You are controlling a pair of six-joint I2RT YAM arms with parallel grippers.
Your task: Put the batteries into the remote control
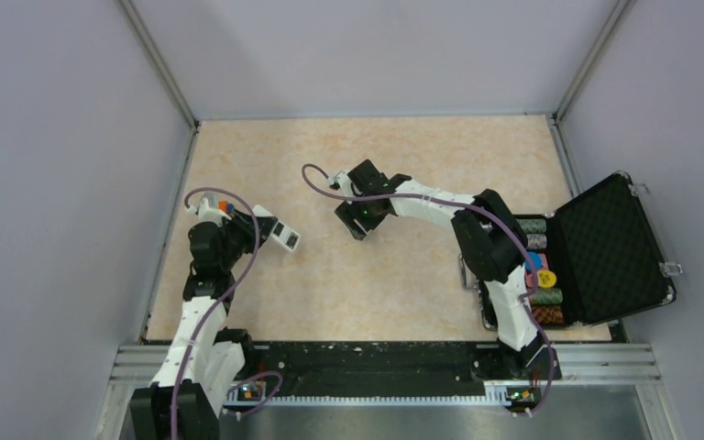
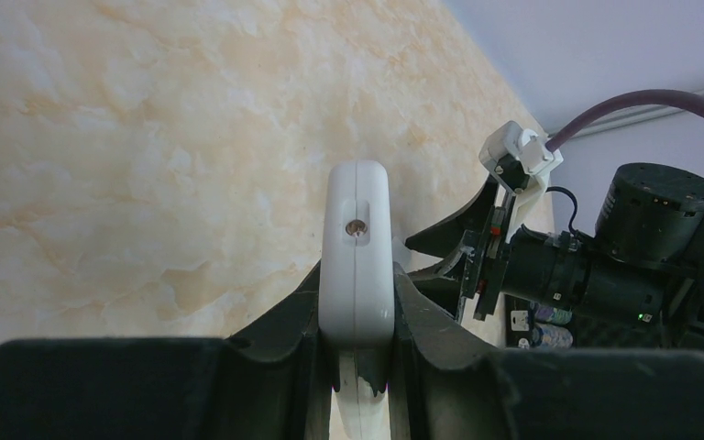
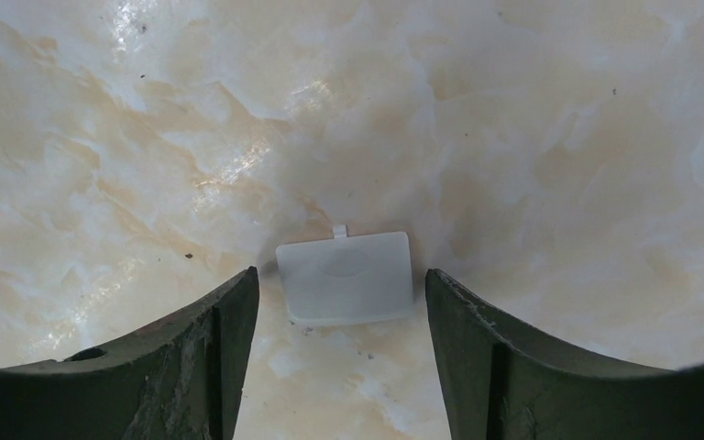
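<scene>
Worktop [image 1: 403, 293]: beige, marbled surface, walled on three sides by pale panels.

Case [image 1: 610, 243]: black, at the right edge of the worktop, lid open and foam lining showing. Striped chip rolls [image 1: 545, 296] sit stacked in its lower half.

Right arm [image 1: 477, 229]: extends from its base towards the centre of the worktop, wrist pointing down.

Left arm [image 1: 206, 275]: stands on the left side of the worktop, wrist turned towards the centre.

Left hand [image 2: 357, 280]: closed on the remote control [image 2: 357, 257]. The two dark fingers [image 2: 293, 321] press its long sides, and the rounded white end projects beyond the fingertips. The remote control is held clear of the worktop. A small screw [image 2: 357, 227] shows in the narrow face towards the wrist camera. From the top view, a dark patch shows on the upward face.

Right hand [image 3: 341, 280]: open, low over the worktop. Its fingers [image 3: 229, 330] stand on either side of a small cover plate [image 3: 346, 278], with a gap visible on each side.

Cover plate: white, roughly rectangular, lying flat on the worktop, with a small tab on its far edge. No finger touches it.
</scene>
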